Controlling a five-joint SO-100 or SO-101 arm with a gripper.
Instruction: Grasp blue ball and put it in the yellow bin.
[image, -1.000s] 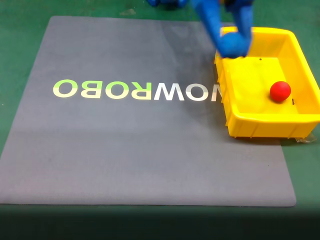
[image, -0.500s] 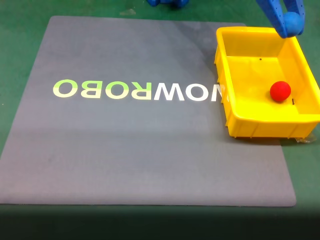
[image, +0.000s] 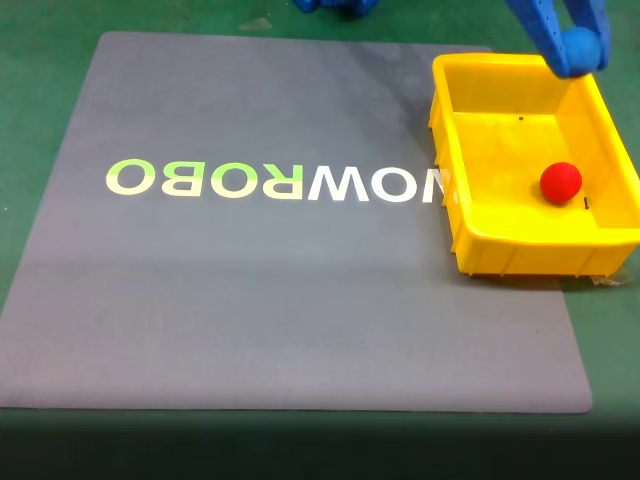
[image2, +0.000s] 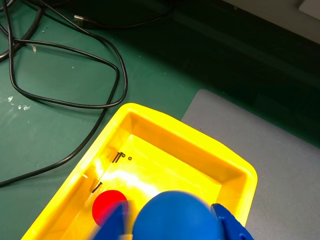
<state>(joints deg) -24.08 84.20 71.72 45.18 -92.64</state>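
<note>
Fixed view shows the blue two-finger tool (image: 572, 50) at the top right of the frame, above the far rim of the bright yellow rectangular plastic bin (image: 520, 255). The small matte blue ball (image: 582, 50) sits clamped between its fingers, so the tool is holding the ball, not yet released.

Change noted: a second ago the tool hung over the bin's far left corner; half a second ago it had crossed to the far right corner. Between that picture and this one its position is almost unaltered. Judgement: the carry has ended and the arm has paused over the bin.

Wrist view confirms the alignment. The blue ball (image2: 172, 216) fills the lower middle of the picture, with a blue finger (image2: 230, 227) beside it on the right and the yellow bin (image2: 150, 112) open directly beneath. A small red ball (image2: 107, 207) lies on the bin floor, partly hidden behind the left finger. Black cables (image2: 65, 60) trail over the green surface (image2: 50, 135) beyond the bin.

The bin rests on the right edge of a grey mat (image: 250, 300) printed with pale lettering.

Judgement: transport looks complete; what remains is release. Risk: the ball sits near the far wall, so it may strike the rim or the red ball and bounce.
</note>
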